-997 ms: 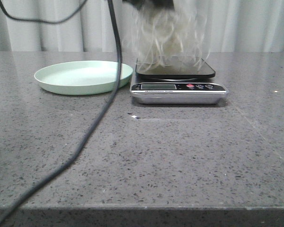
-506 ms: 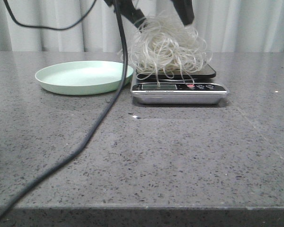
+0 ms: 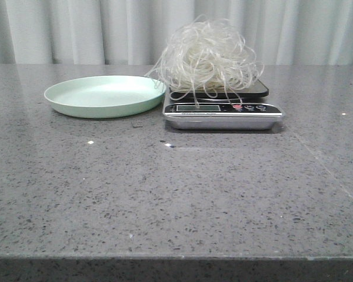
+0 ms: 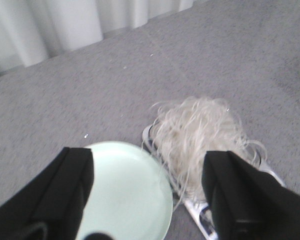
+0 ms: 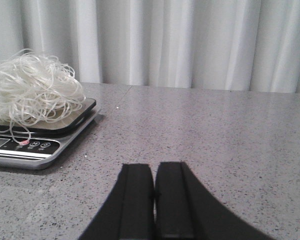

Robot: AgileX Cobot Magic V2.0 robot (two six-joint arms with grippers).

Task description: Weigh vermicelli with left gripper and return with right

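Observation:
The vermicelli (image 3: 209,54), a fluffy tangle of thin white strands, rests on the black platform of the kitchen scale (image 3: 222,110). It also shows in the left wrist view (image 4: 200,135) and the right wrist view (image 5: 30,90). The pale green plate (image 3: 104,94) lies empty left of the scale. My left gripper (image 4: 147,185) is open and empty, high above the plate (image 4: 125,195) and the scale. My right gripper (image 5: 155,185) is shut and empty, low over the table to the right of the scale (image 5: 35,145). Neither gripper shows in the front view.
The grey speckled table (image 3: 182,194) stretches from the scale to the front edge. White curtains (image 3: 76,29) hang behind the table.
My left gripper let go of the vermicelli on the scale, rose and left the front view with its cable. The vermicelli now sits still on the scale.

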